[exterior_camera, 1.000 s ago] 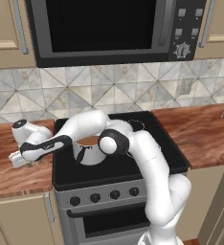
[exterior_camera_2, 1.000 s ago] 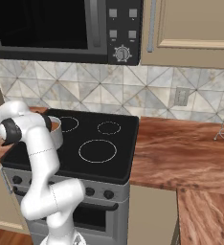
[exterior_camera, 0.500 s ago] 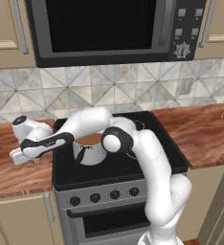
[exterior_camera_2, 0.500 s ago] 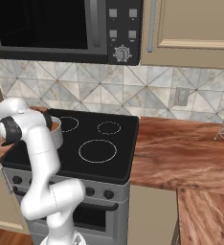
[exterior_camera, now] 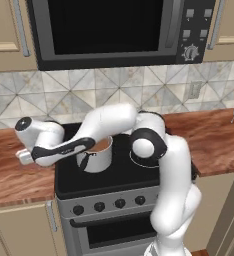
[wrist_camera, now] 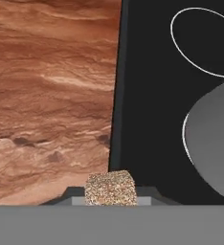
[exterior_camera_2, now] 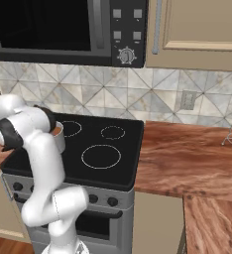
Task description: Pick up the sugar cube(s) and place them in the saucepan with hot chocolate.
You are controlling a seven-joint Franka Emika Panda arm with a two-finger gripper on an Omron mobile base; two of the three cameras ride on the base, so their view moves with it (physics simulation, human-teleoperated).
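Carrying the sugar cube (wrist_camera: 110, 188) clamped in the tool (wrist_camera: 110, 196) left of the saucepan (exterior_camera: 96, 154), it should clear the rim before releasing.

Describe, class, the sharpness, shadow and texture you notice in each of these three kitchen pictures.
Left base view: soft, slightly blurred; the microwave front is dark. Right base view: even light on the stove. Hand view: the sugar cube looks grainy between the fingertips, the saucepan a flat grey blur.

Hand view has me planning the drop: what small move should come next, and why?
Probably carry sideways toward the small shiny steel saucepan of brown liquid. The gripper is shut on the speckled pale sugar cube, over the edge where the brown wooden counter meets the black stovetop, not yet above the pan.
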